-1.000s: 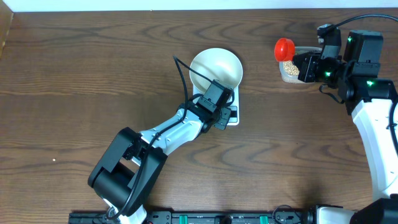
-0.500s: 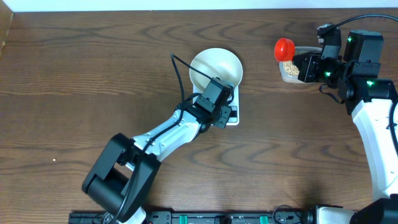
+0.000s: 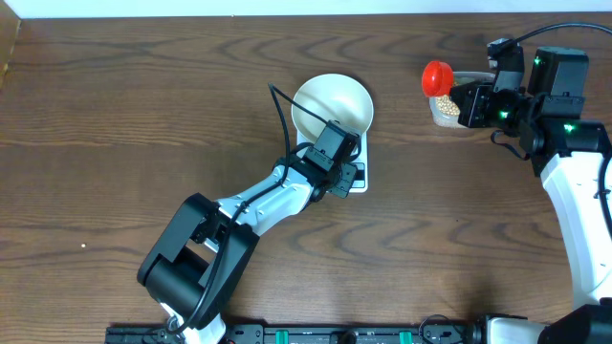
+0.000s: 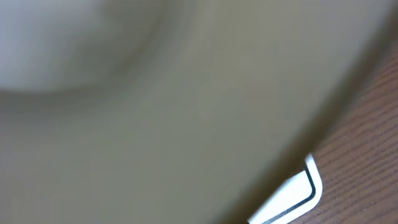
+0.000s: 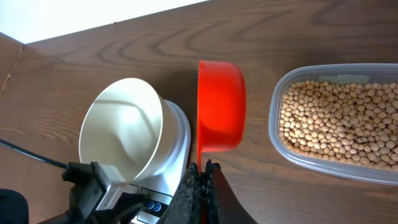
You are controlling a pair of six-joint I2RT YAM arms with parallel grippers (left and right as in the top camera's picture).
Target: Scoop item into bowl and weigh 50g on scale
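The white bowl [image 3: 332, 103] rests level on the white scale [image 3: 361, 145]. My left gripper [image 3: 330, 156] is shut at the scale's button panel. In the left wrist view the blurred bowl [image 4: 186, 112] fills the frame and a corner of the scale [image 4: 298, 196] shows; the fingers are hidden. My right gripper [image 5: 202, 177] is shut on the handle of a red scoop [image 5: 221, 106], held above the table between the bowl [image 5: 127, 127] and a clear tub of tan beans [image 5: 339, 121]. No beans show in the scoop or the bowl.
The tub [image 3: 448, 107] stands at the back right, just under the right gripper [image 3: 459, 96] and the scoop [image 3: 437, 76]. The scale's front with its buttons [image 5: 157, 206] faces the left arm [image 3: 258, 205]. Dark wood table all round; a white wall runs along the far edge.
The left arm's rear links swung slightly left and back again. Both grippers, the bowl and the scoop stay where they were.
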